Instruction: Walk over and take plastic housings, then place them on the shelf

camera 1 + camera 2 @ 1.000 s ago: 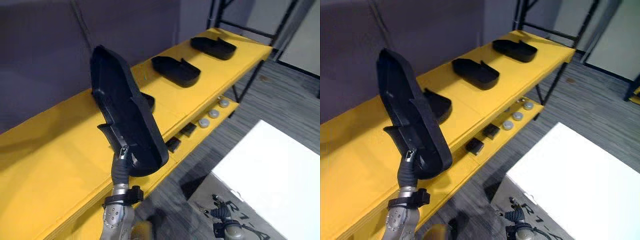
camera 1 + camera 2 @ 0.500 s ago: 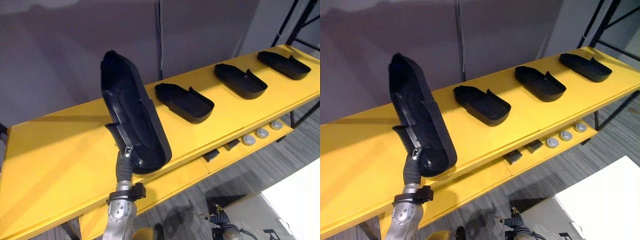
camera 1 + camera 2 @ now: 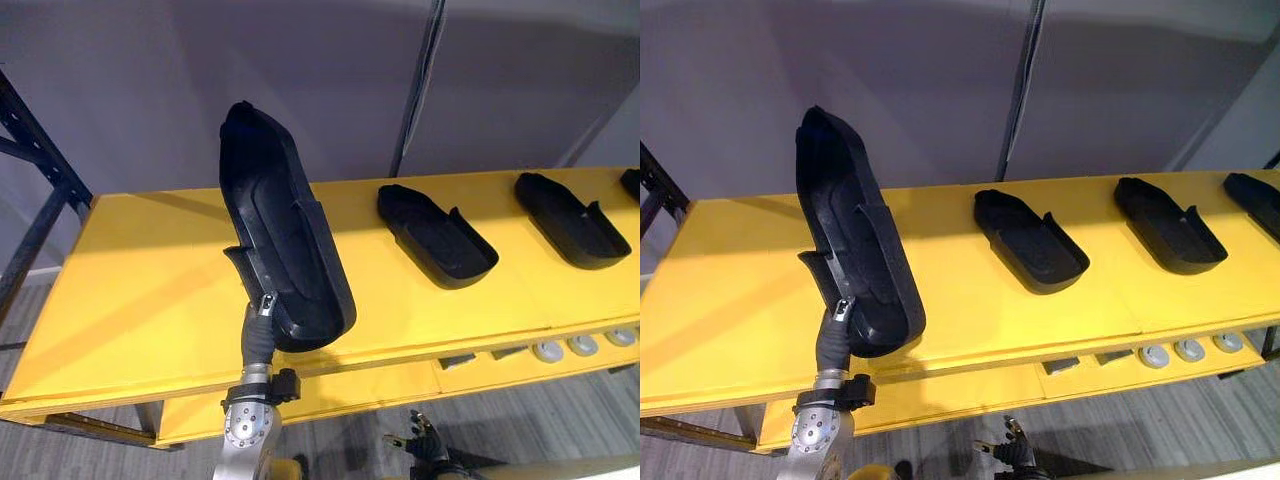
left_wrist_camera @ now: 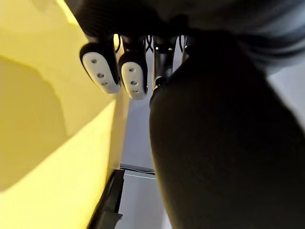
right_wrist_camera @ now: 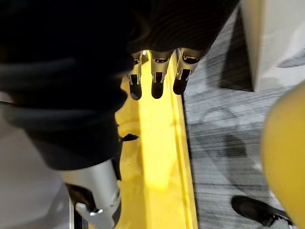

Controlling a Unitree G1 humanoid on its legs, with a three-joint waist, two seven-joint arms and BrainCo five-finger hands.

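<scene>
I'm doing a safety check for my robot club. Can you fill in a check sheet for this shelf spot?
Surface: yellow shelf top, bare on its left part.
Job's things: held housing, black, raised upright over the shelf; resting housings lie in a row to its right.
Clutter: grey discs and small dark blocks on the lower shelf.
Hands: left hand curled round the held housing; right hand hangs low, relaxed and empty.
Cables: dark strip up the wall; cannot tell if it is a cable.
Surroundings: grey wall, black frame post, grey floor.
</scene>
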